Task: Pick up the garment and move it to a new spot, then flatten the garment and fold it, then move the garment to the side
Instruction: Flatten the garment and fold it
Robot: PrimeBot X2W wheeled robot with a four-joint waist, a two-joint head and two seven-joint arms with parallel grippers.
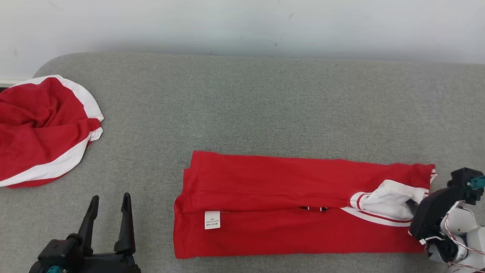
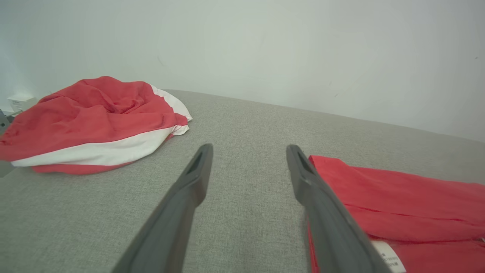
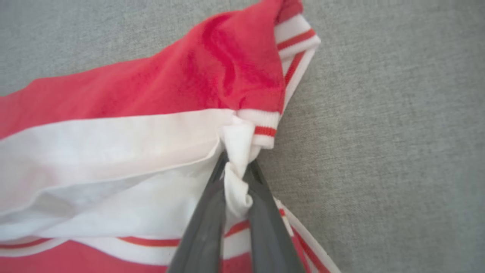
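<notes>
shirt [image 1: 295, 204] lies on the grey table [image 1: 242, 106], front-right of centre, already folded lengthwise into a long red strip w/ a white label [image 1: 212, 220] near its left end. its right end, w/ the white striped trim, is bunched and lifted a bit b/c the right gripper [image 3: 237, 163] has it: fingers pinched together on a twist of white fabric at the trim corner, clamped on the shirt. so the shirt's right tip sits right in that gripper's bite, and the rest trails away to the robot's left. gripping the end corner makes sense, prob to carry that end over toward the label end for the next fold, or to drag the strip; can't say which. only a thin wad is held, so it may slip if pulled hard.

left gripper [image 1: 110, 197] hangs over bare table, fingers wide apart, holding nothing, near the shirt's left edge but not touching. looks parked to pin or take that corner. second red-and-white shirt [image 1: 41, 129] is a crumpled heap at the far left edge, well apart from both grippers.
</notes>
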